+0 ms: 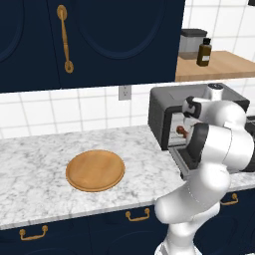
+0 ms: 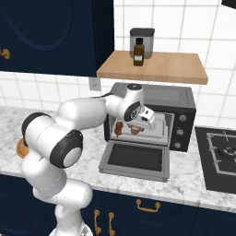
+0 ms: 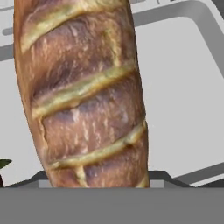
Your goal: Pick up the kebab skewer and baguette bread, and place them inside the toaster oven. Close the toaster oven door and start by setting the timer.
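Reaching into the toaster oven (image 2: 152, 113), the gripper (image 2: 136, 128) has its jaws clenched on the baguette bread (image 3: 83, 96), held just over the pale tray (image 3: 183, 87) for setting down. Left of it inside sits the kebab skewer (image 2: 119, 128). Toaster oven door (image 2: 134, 159) hangs open over the counter (image 1: 35, 164), wooden plate (image 1: 95, 170) bare.

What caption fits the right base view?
Arm reaching into the open toaster oven with baguette bread, kebab skewer already inside.
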{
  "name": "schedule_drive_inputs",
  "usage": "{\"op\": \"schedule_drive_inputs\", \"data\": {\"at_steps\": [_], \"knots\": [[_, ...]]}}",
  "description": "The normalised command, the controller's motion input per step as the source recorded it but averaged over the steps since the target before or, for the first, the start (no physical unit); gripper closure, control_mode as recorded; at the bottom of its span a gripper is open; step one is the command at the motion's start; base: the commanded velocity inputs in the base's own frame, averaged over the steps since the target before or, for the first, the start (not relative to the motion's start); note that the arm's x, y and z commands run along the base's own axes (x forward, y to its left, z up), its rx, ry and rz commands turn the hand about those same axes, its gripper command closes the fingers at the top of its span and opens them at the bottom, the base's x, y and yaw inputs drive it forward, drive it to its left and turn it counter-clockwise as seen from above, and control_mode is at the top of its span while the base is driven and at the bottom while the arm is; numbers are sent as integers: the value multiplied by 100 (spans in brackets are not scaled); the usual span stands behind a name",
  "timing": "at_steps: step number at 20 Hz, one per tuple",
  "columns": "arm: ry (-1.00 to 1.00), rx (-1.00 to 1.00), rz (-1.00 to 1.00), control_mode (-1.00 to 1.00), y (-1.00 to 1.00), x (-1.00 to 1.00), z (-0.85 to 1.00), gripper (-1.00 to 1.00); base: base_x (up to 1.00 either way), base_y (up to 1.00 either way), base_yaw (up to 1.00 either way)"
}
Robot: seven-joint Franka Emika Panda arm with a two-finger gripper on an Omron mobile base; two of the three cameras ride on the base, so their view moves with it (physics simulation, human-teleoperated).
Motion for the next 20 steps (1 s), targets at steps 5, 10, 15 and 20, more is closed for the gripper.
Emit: {"op": "schedule_drive_inputs", "data": {"at_steps": [5,10,15,20], "knots": [[0,0,0,-100,-2,0,-12,-100,0,0,0],[0,0,0,-100,-7,0,-13,-100,0,0,0],[-1,0,0,-100,-9,0,-1,-100,0,0,0],[-1,0,0,-100,-12,-16,0,-100,0,0,0]]}}
